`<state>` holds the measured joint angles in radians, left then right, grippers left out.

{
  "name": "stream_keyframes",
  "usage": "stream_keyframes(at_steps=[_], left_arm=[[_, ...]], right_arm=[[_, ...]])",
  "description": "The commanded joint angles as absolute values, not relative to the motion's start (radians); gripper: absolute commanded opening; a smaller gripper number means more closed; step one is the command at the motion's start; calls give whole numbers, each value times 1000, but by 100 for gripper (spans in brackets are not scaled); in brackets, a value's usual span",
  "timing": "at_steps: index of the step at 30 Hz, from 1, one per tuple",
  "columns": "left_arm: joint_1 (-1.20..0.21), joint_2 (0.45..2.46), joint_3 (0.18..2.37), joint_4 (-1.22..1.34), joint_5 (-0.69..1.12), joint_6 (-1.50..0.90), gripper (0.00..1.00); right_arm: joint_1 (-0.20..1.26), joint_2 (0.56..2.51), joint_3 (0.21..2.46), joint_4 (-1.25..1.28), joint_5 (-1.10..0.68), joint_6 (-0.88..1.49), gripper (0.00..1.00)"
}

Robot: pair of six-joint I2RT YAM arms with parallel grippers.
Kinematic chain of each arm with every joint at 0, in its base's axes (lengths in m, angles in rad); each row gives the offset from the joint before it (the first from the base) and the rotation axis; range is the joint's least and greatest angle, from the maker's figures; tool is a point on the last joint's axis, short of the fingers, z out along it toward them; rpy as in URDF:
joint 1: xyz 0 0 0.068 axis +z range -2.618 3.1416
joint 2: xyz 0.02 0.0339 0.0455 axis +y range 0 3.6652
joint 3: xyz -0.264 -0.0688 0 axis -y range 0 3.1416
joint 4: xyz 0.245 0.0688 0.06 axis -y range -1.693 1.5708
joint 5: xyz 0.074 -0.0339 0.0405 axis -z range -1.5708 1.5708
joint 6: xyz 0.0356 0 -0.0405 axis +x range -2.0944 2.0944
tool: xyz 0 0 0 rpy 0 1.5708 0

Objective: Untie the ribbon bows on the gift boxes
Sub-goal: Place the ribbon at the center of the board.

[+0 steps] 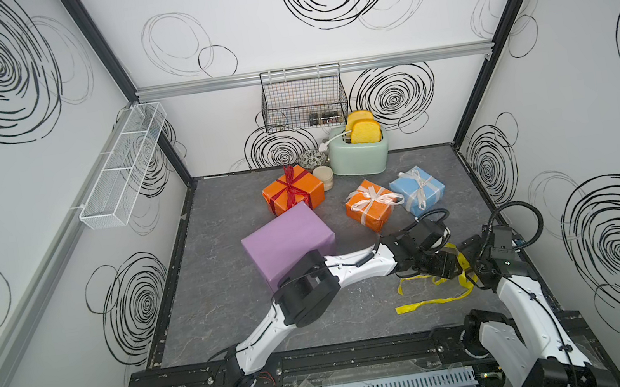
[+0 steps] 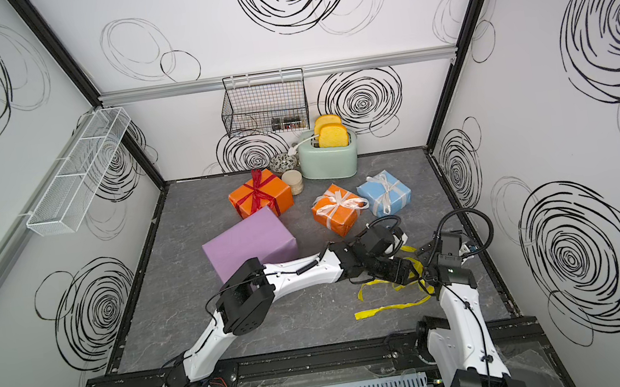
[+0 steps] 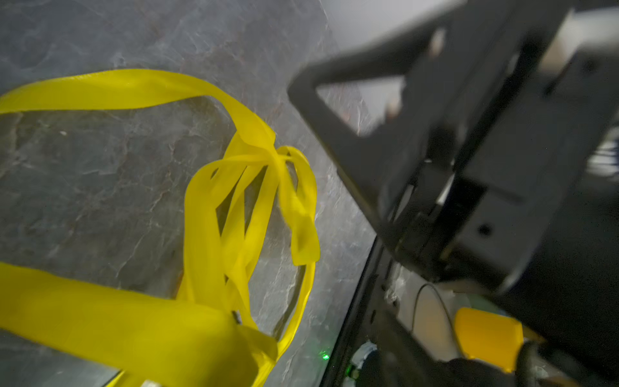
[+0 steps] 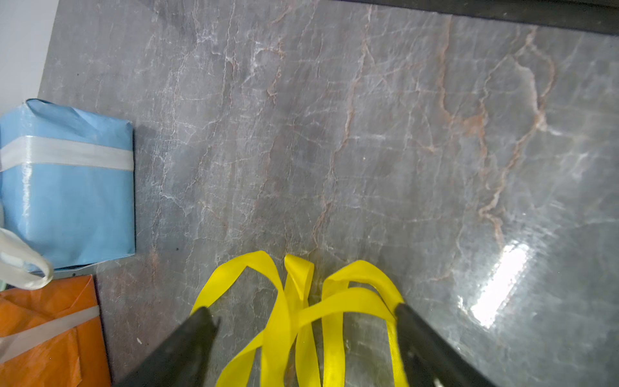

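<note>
In both top views the yellow ribbon (image 1: 432, 302) (image 2: 392, 307) lies loose beneath the left pincer (image 1: 449, 272) and right pincer (image 1: 469, 259), off the lilac box (image 1: 286, 242). The left wrist view shows it bunched at a knot (image 3: 254, 157) ahead of the left pincer, whose jaws I cannot make out. In the right wrist view the right pincer (image 4: 303, 313) stands open, strands between its fingers; better lift straight up, jaws wide, so no loop snags.
</note>
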<state>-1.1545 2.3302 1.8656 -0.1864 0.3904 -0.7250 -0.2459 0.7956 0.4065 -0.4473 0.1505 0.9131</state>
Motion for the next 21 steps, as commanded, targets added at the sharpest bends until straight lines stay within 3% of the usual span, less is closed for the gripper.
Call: stream_keyframes(at_steps=[1, 2, 3, 12, 17, 21], left_arm=[[-1178, 2243, 1855, -264, 266, -646, 94], [-1184, 2228, 1854, -285, 222, -628, 100], [-1191, 2208, 1849, -306, 175, -604, 96], [-1243, 2097, 1810, -488, -205, -506, 96], [-1259, 2131, 1815, -594, -165, -433, 96], [-1266, 2163, 1846, -672, -114, -377, 96]], right_arm=[[-249, 805, 412, -442, 199, 920, 98], [-250, 804, 419, -451, 212, 921, 98], [-250, 799, 431, -464, 227, 920, 98], [-233, 676, 519, -488, 256, 870, 98], [-216, 721, 564, -504, 273, 841, 98], [-216, 793, 560, -425, 99, 759, 99]])
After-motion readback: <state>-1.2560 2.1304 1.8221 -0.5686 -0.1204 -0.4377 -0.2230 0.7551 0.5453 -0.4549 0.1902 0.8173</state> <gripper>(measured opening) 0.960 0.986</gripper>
